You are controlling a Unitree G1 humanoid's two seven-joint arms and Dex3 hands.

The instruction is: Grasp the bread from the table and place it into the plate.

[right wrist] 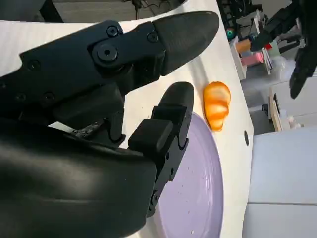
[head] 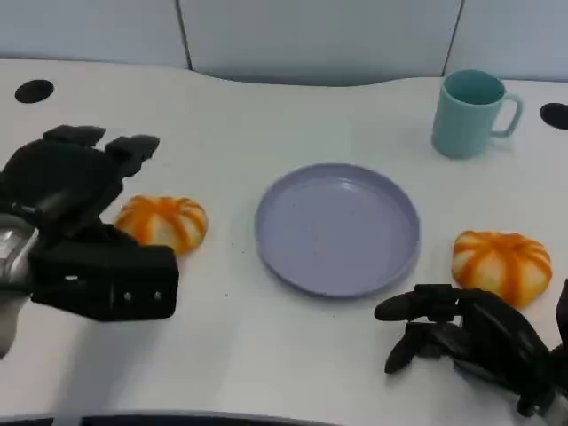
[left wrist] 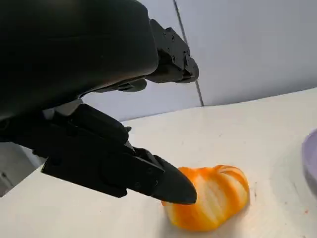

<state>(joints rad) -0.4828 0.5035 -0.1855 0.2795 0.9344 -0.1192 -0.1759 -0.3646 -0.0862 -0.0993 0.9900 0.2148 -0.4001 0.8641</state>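
Inspection of the white surface (head: 266, 355): a lavender plate (head: 337, 227) lies at centre and holds nothing. 2 orange-and-white striped bread rolls are present. One bread roll (head: 162, 222) rests on the surface just left of the plate; a second roll (head: 501, 264) rests just right of the plate. A teal mug (head: 470, 113) stands beyond the plate, toward its right, well apart from it.

Left hand (head: 75, 226): fingers apart, holding nothing, poised over and beside the left roll. In the left wrist view one fingertip (left wrist: 173, 186) lies at the roll's near edge; contact cannot be confirmed. Right hand (head: 470, 342): fingers loosely spread, empty, on the near side of the second roll, not touching it.

Handling judgement: the roll appears light, soft and compressible, its glazed top possibly slick. A firm squeeze would likely dent it. Recommended hold is across the domed sides, low near the base, fingers opposing the thumb, with moderate pressure.
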